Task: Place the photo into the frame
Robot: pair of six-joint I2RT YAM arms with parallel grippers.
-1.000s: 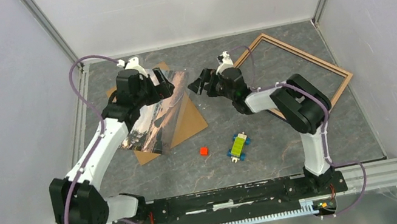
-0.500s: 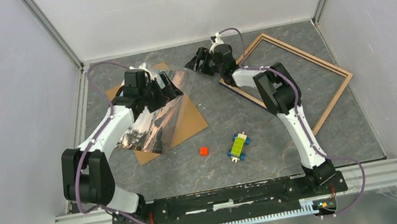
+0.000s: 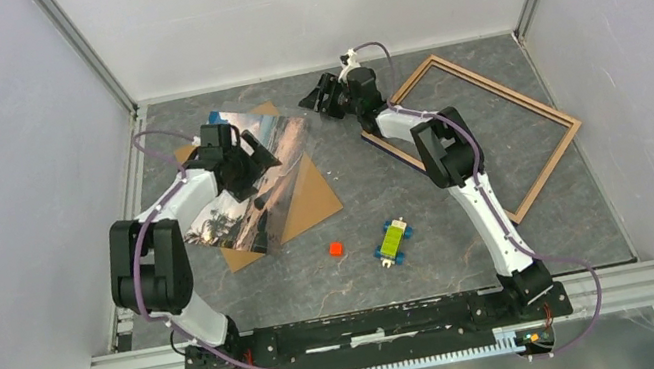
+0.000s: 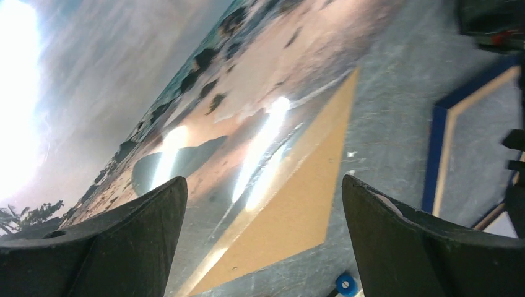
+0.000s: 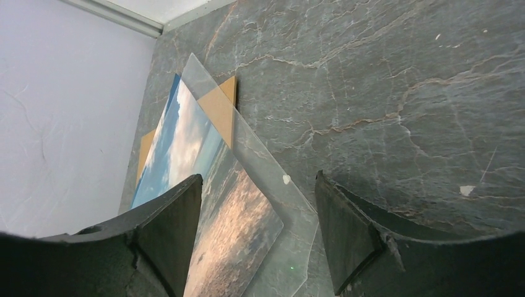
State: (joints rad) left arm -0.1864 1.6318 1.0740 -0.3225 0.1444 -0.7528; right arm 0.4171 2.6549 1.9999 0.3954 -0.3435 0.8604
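The photo (image 3: 263, 177), a glossy seaside print, lies on the brown backing board (image 3: 311, 202) at the back left, with a clear sheet partly over it. My left gripper (image 3: 255, 161) hovers over the photo, open and empty. In the left wrist view the photo (image 4: 186, 93) and the board (image 4: 297, 204) lie below the open left gripper (image 4: 263, 247). The frame (image 3: 505, 89) lies flat at the back right, wood side up; its blue edge (image 4: 438, 154) shows in the left wrist view. My right gripper (image 3: 320, 100) is open and empty between the photo (image 5: 186, 148) and the frame.
A clear sheet (image 5: 275, 204) overlaps the photo's right end. A small red cube (image 3: 335, 249) and a yellow-green and blue block (image 3: 394, 239) lie on the table in front. Grey walls close in the back and both sides.
My right gripper has moved toward the back wall. My left gripper has come down over the photo, uncovering the photo's blue upper corner.
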